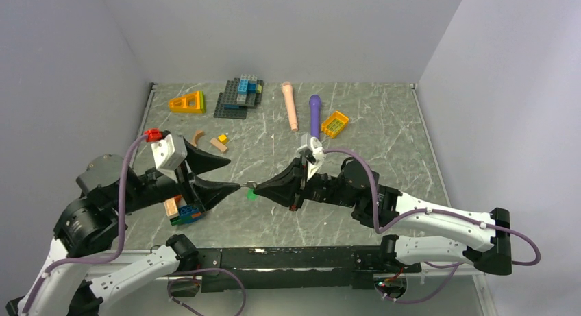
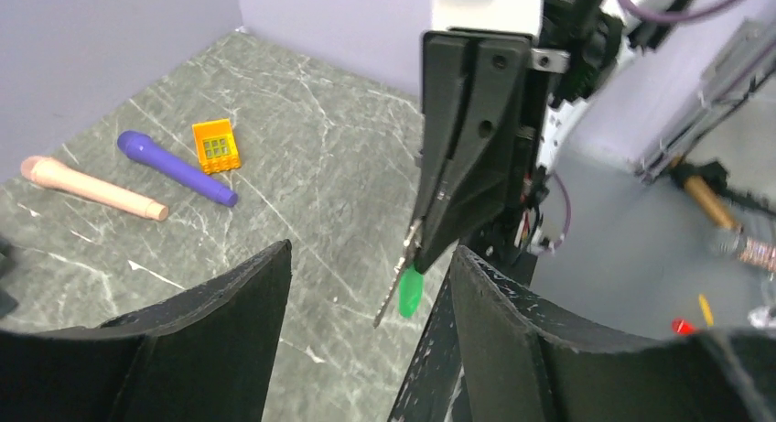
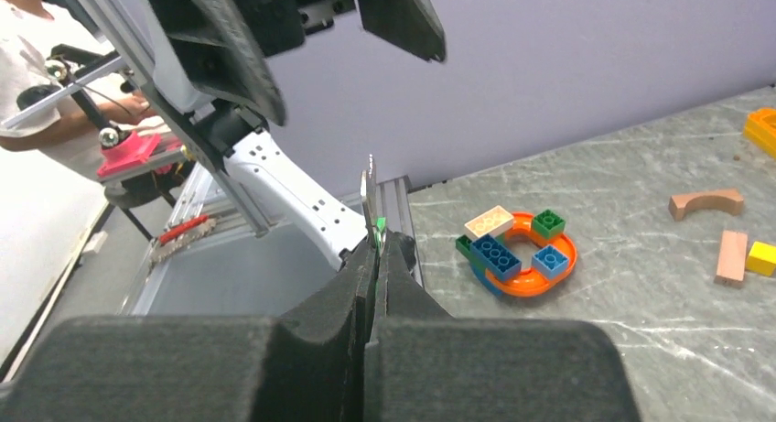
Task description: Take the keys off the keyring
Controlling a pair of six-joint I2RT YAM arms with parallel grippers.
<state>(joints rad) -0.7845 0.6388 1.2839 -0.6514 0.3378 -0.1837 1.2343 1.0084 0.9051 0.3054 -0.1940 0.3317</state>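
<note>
The right pincer (image 1: 260, 188) is clamped tight on a green-headed key (image 2: 409, 292), holding it clear above the desk (image 1: 384, 131). Facing it, the left pincer (image 1: 233, 175) gapes wide, gripping nothing.

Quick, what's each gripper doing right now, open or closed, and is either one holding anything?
Left gripper: open, holding nothing.
Right gripper: closed on the key with the green bit.
</note>
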